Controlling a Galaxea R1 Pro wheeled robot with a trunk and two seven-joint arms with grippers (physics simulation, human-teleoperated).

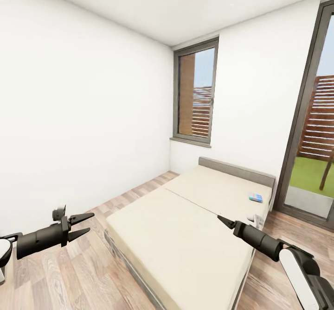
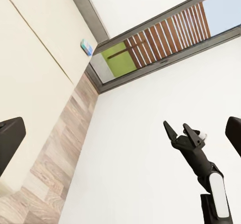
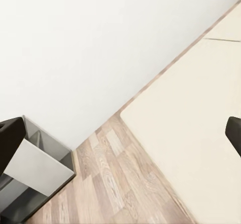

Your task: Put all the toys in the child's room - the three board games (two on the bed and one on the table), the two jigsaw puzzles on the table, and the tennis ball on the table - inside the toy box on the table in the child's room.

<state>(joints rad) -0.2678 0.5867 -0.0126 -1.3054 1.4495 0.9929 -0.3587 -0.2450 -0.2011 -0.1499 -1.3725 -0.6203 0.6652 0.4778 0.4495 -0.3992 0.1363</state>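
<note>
The bed (image 1: 185,236) with its plain beige mattress and low grey headboard lies ahead. A small blue board game (image 1: 255,197) rests on the mattress near the headboard, and it shows too as the blue board game (image 2: 86,47) in the left wrist view. The pale thing (image 1: 258,219) at the bed's right edge is the camera mount on my right gripper. My left gripper (image 1: 91,222) hangs open over the floor left of the bed. Over the mattress, short of the board game, my right gripper (image 1: 221,219) is open and empty. The toy box, the jigsaw puzzles and the tennis ball are out of view.
Wood-plank floor (image 1: 83,273) runs along the bed's left side below a bare white wall. A window (image 1: 197,94) is behind the headboard and a glass door (image 1: 315,161) stands at the right. A grey-and-white piece of furniture (image 3: 30,176) stands against the wall.
</note>
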